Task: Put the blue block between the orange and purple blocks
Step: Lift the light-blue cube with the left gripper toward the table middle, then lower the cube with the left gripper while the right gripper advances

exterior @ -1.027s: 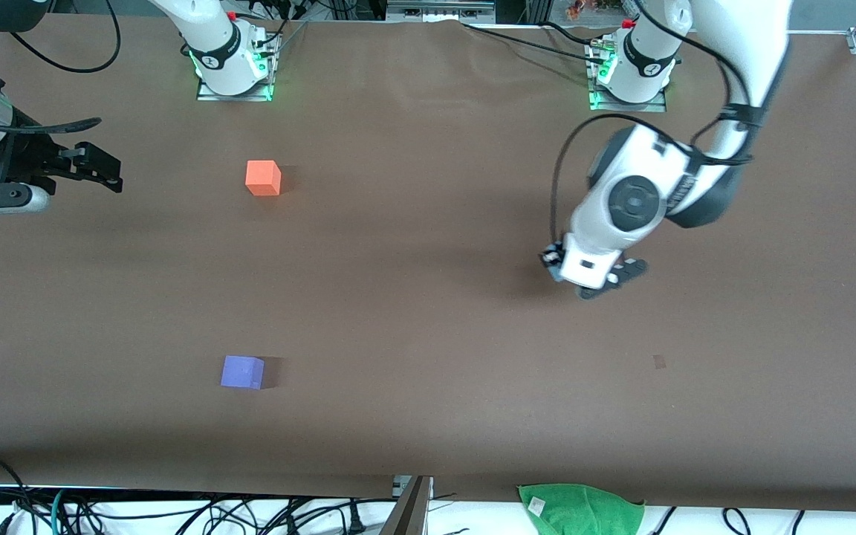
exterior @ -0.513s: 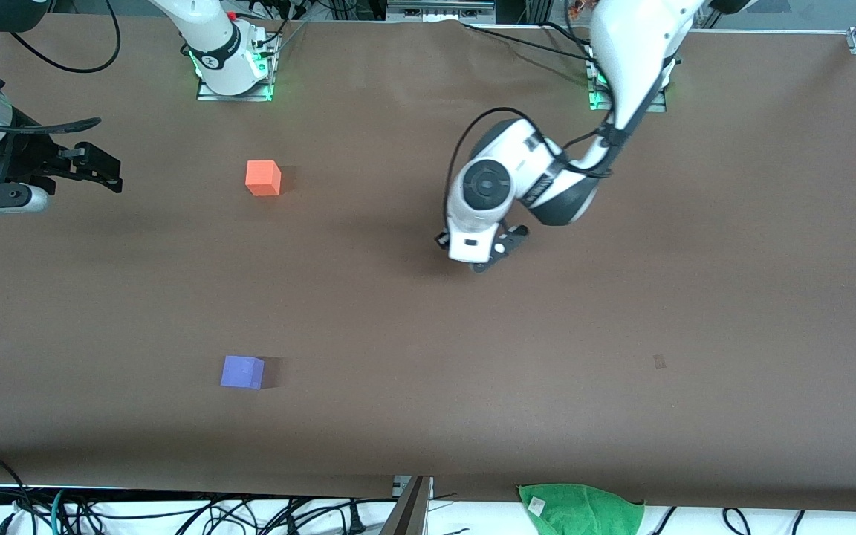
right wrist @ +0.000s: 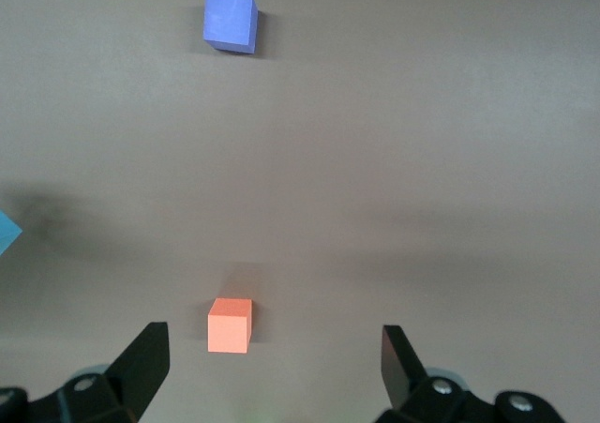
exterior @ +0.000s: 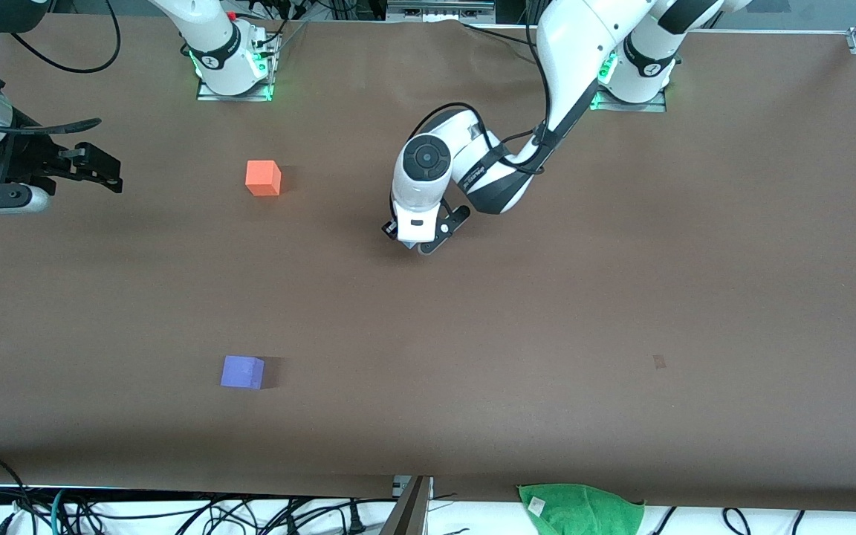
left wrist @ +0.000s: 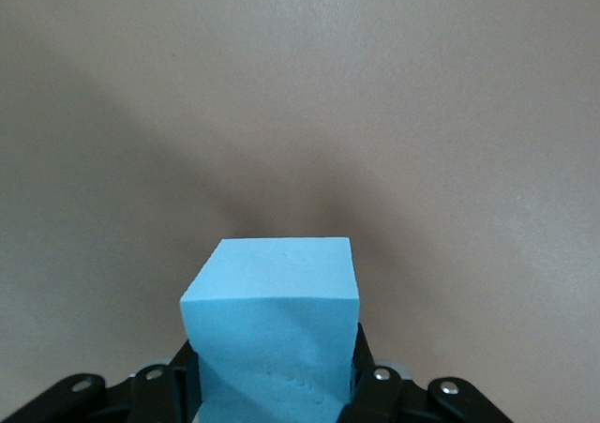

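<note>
The left arm bends down from its base at the upper right of the front view, its wrist folded so that the left gripper (exterior: 422,241) points down over bare brown table (exterior: 621,297) a little above the frame's centre. Its fingers are clamped on the small sky-blue matte cube (left wrist: 272,334), one finger on each side face, as the left wrist view shows. From the front camera that cube is almost wholly hidden under the white hand; a blue corner also pokes into the edge of the right wrist view.

The right arm waits at the middle-left edge of the front view, the right gripper (exterior: 97,169) with its fingers (right wrist: 145,362) spread wide apart and holding nothing.

The bright orange matte cube (exterior: 263,178) sits in the upper-left part of the front view, and the violet-purple matte cube (exterior: 242,372) sits nearer the camera, in the lower left, well apart from it. The stretch of table between those two cubes is open, as is the stretch from the left gripper toward it.
</note>
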Motion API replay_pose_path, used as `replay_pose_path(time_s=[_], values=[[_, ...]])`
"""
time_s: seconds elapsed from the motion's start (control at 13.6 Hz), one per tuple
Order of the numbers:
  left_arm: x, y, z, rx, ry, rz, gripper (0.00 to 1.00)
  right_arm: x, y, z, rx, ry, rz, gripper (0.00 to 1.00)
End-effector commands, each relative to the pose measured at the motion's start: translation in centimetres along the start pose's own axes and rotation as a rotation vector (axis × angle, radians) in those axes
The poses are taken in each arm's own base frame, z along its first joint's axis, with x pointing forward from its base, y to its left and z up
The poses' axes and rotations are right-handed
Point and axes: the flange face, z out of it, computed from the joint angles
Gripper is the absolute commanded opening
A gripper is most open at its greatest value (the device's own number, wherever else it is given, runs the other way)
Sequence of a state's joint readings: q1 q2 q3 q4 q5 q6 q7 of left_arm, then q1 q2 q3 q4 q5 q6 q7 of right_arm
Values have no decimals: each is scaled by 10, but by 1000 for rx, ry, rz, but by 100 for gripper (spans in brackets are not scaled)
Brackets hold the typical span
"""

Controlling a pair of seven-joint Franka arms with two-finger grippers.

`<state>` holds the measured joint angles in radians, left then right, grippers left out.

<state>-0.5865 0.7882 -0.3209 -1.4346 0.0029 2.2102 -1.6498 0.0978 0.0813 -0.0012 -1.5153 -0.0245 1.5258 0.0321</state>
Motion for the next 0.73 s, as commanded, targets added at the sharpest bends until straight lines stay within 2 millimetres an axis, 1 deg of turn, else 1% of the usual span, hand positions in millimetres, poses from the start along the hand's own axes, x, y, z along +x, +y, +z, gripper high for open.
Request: replay_pose_path(time_s=[0.0,0.15,0.22,0.37,0.44,0.59,0.66], values=[[-2,9,4,-12,15,-25,52,4,0,-3,14,4,-8,100],[0,9,11,-7,27,-27,52,5,-1,-2,14,3,-7,100],[-2,10,14,-19,27,-26,52,5,-4,-1,15,3,-13,100],[0,10,25,-15,39,-34,52,7,-5,1,15,3,-13,100],[-4,9,27,-14,50,-29,52,10,-5,7,15,-8,-13,100],[-6,9,29,-13,59,-35,52,13,-5,12,15,-17,-13,100],[-5,9,29,-13,61,-35,54,15,-6,16,14,-23,-13,100]])
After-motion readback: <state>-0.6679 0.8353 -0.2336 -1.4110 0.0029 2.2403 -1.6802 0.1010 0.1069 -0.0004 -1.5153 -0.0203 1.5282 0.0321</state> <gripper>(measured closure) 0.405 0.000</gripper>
